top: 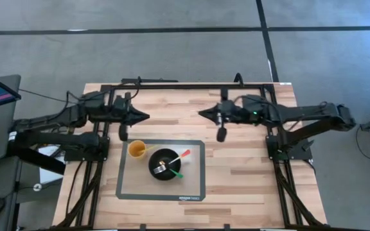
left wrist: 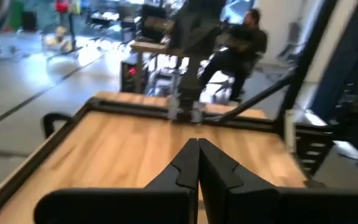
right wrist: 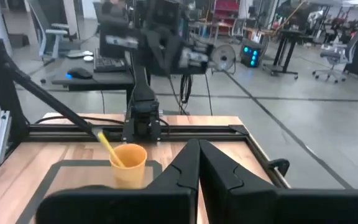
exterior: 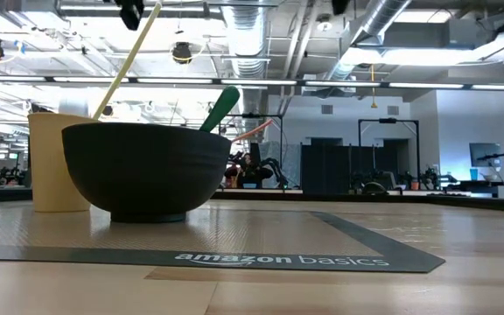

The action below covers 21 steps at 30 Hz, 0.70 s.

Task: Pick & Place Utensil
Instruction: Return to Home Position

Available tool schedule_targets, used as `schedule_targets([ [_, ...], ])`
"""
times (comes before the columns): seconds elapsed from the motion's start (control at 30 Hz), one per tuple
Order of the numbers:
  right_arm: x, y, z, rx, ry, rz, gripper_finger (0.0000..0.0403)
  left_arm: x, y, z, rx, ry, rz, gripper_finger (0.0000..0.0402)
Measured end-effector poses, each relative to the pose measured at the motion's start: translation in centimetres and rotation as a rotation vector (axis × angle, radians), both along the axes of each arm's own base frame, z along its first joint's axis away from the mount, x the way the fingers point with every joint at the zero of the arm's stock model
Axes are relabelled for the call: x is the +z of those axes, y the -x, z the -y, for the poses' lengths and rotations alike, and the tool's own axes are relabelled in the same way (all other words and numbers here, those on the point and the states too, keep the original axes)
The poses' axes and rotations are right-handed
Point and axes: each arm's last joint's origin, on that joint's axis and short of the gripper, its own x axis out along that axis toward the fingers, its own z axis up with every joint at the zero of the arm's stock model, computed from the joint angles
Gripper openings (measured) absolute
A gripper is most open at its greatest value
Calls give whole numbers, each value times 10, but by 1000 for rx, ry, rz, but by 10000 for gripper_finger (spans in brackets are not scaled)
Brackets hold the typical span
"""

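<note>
A black bowl (top: 164, 163) stands on a grey mat (top: 194, 189) near the table's near edge. A red-handled fork (top: 160, 169) and a green-handled utensil (top: 174, 172) rest in it, leaning on its rim. Left of the bowl stands a yellow cup (top: 136, 149) with a yellow stick (exterior: 129, 59) leaning out of it. My left gripper (top: 148, 117) hovers shut above the table's far left part. My right gripper (top: 200, 113) hovers shut opposite it. Both are clear of the utensils.
The mat takes up the table's near left part. A black frame rail (top: 172, 85) runs along the far edge. Bare wood (top: 243, 179) lies right of the mat and between the grippers. A person sits (left wrist: 241, 46) beyond the table.
</note>
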Motion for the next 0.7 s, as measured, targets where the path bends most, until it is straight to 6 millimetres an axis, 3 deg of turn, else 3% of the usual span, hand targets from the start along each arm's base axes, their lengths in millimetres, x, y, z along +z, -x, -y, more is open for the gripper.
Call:
schedule_targets([
  [0.13,-25,24,5,3,2,29,0,6,20,3,35,-61,59,4],
  [0.2,-31,37,7,26,-4,64,0,-1,32,4,61,-68,78,4],
  [0.47,-76,74,6,270,24,170,0,-72,50,7,61,-68,114,4],
  [0.7,-107,96,5,252,7,204,0,-101,61,9,63,-51,196,4],
])
